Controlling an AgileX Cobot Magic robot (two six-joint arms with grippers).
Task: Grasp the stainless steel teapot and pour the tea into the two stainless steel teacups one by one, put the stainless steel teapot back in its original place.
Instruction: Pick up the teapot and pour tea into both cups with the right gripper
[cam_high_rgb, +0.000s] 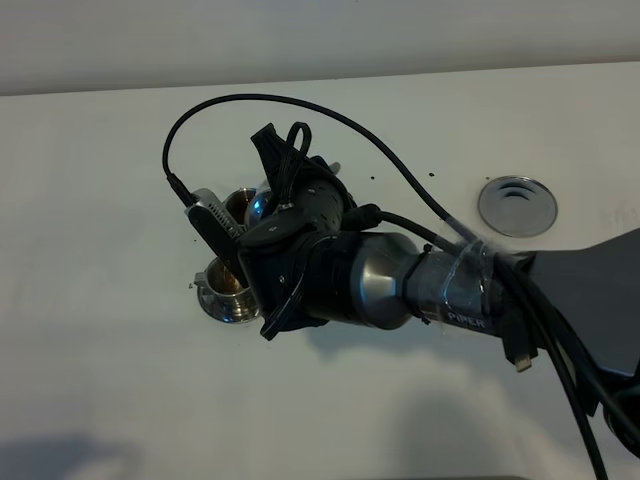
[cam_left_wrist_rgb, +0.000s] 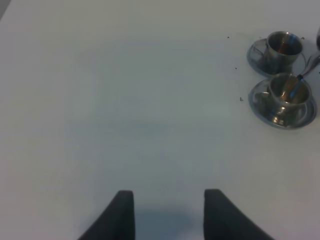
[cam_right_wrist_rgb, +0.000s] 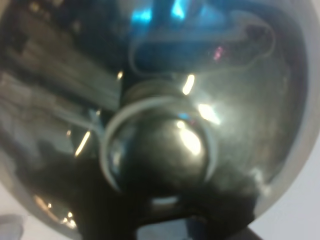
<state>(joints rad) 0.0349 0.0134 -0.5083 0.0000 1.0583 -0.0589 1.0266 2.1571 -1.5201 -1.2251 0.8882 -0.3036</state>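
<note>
The right gripper (cam_high_rgb: 283, 150) is clenched on the stainless steel teapot (cam_high_rgb: 260, 208), holding it aloft over the two stainless steel teacups (cam_high_rgb: 228, 285) at 9 o'clock on the white table (cam_high_rgb: 100, 350); the pot's knobbed lid (cam_right_wrist_rgb: 160, 150) fills the right wrist view. Seen from the left wrist, the thin spout (cam_left_wrist_rgb: 301, 80) dips into the nearer teacup (cam_left_wrist_rgb: 287, 90), and the farther teacup (cam_left_wrist_rgb: 284, 46) just beside it shows a reddish tint inside. Each stands on a saucer (cam_left_wrist_rgb: 260, 107). The round steel coaster (cam_high_rgb: 517, 205) lies at 3 o'clock, well apart from the pot. The left gripper (cam_left_wrist_rgb: 169, 215) hangs released over the table
</note>
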